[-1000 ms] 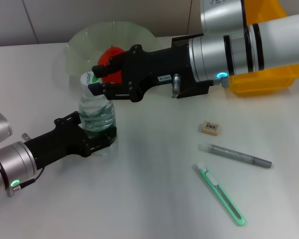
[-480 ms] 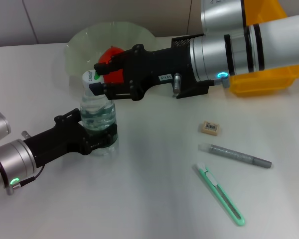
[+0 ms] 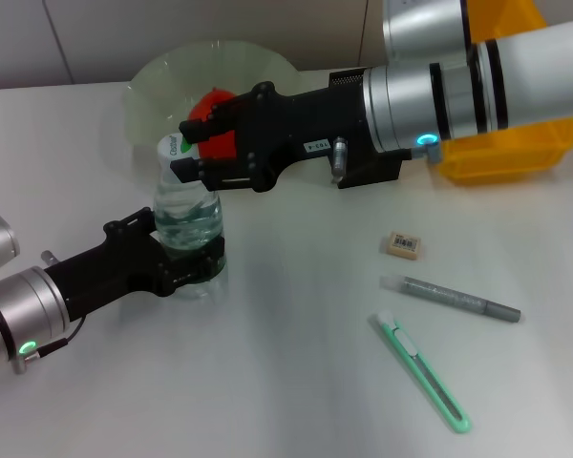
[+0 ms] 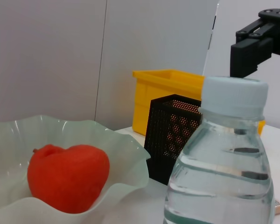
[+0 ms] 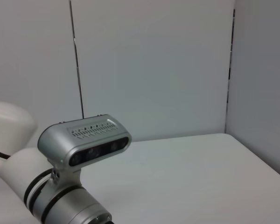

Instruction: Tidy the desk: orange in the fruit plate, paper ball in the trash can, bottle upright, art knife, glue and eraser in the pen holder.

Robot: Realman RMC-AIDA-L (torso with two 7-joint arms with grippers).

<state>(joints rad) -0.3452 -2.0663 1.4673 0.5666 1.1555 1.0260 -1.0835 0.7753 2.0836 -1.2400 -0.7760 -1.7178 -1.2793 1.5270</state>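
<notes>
Bottle stands upright toward the worktop's left side, its lower body clamped by the left end effector, a hold that looks meant to steady the base so it cannot tip. Nearer the front right corner lie the art knife and, just beyond it, the glue stick, both flat and well apart from either arm; the eraser sits a little farther back again, so none of the three is in the pen holder yet. Over the bottle's cap the right end effector reaches in from the right edge, its fingers spread to either side of the cap and, as far as I can judge, not pressing on it, probably a guard for the top while the base is held. Behind the bottle, near the far edge, the fruit plate already holds the orange. Farthest back, the left wrist view shows the black mesh pen holder beside the plate with a yellow bin behind it. No paper ball or trash can is identifiable.
</notes>
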